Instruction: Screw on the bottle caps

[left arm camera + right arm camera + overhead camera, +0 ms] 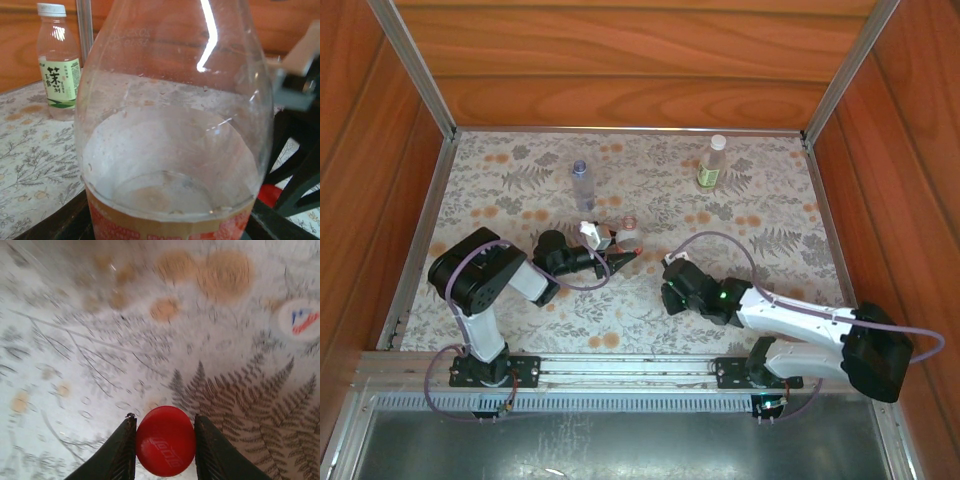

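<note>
My left gripper (613, 250) is shut on the clear bottle with the red-and-white label (170, 125), held just above the table left of centre (623, 236). Up close, in the left wrist view, its neck runs out of the top of the picture. My right gripper (165, 422) is shut on the red cap (166, 447), a finger pressed against each side, low over the cloth to the right of the held bottle (672, 272). A white cap with a red and blue logo (299, 320) lies flat on the cloth ahead of it.
The bottle with the yellow-green label (711, 165) stands at the back right with a white cap (51, 8) on it. The bluish unlabelled bottle (582, 185) stands at the back, left of centre. Wooden walls and metal rails (420, 215) enclose the fern-patterned table.
</note>
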Robot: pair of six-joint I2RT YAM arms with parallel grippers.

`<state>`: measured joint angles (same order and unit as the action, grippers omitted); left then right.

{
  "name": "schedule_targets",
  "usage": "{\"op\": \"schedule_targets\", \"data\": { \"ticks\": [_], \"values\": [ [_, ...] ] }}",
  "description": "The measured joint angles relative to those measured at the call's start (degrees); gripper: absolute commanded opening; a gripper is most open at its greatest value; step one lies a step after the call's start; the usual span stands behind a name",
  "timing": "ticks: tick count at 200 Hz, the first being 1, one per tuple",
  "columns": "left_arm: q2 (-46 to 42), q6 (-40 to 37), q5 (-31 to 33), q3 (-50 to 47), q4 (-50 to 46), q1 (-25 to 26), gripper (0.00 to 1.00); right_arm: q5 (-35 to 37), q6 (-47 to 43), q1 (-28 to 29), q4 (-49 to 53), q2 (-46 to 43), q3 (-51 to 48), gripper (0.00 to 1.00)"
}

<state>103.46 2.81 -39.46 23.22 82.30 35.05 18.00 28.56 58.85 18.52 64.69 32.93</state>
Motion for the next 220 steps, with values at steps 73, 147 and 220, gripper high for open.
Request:
{"op": "schedule_targets", "data": {
  "ticks": [73, 147, 220],
  "values": [
    [0.87, -1.46, 0.07, 0.26, 1.03, 0.72, 0.58, -4.17, -5.53, -5.92, 14.62, 1.2, 24.94, 0.32],
    [1.97, -1.49, -0.26, 0.94, 1.86, 0.94, 0.58, -8.92, -13.46, -8.26, 26.1, 12.24, 45.53, 0.33],
    [2.75, -1.49, -0.9, 1.51, 2.45, 0.94, 0.58, -10.8, -18.38, -8.33, 29.66, 18.27, 53.51, 0.33]
  ]
}}
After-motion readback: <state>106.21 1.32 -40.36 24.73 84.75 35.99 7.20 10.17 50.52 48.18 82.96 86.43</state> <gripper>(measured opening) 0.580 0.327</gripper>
